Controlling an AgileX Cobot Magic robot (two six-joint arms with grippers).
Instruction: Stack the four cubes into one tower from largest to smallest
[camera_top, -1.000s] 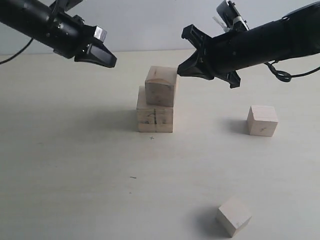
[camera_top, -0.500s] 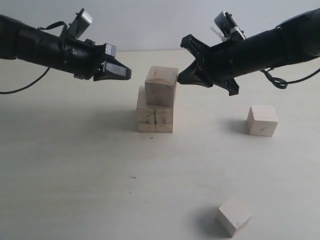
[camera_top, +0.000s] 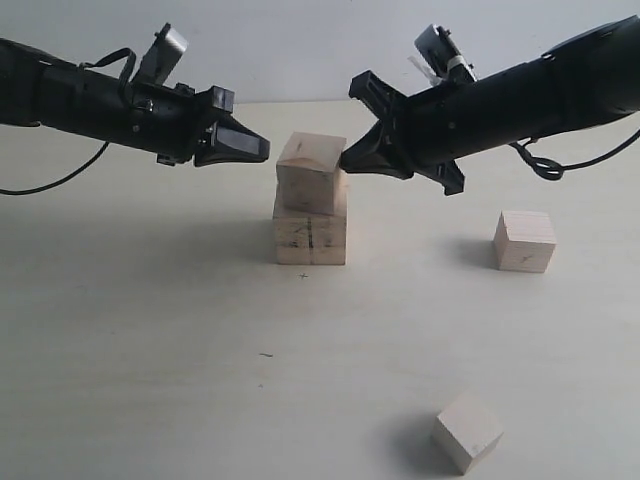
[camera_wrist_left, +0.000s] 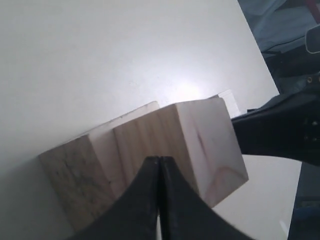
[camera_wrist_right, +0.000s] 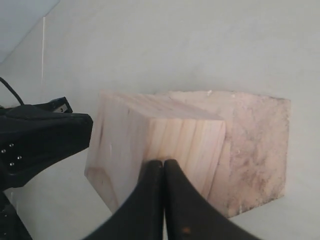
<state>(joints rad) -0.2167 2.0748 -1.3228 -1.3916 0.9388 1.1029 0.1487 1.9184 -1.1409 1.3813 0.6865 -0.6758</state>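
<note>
The upper cube (camera_top: 311, 172) sits between the closed, empty left hand (camera_top: 264, 153) and closed, empty right hand (camera_top: 346, 160)

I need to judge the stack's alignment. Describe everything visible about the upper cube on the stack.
The upper cube is pale, unpainted wood with straight grain and a faint reddish mark on one face. It rests flat on the larger base cube, twisted out of line with it. The shut right tool touches its right side with its tip; the shut left tool sits just off its left side, seemingly not touching.
</note>
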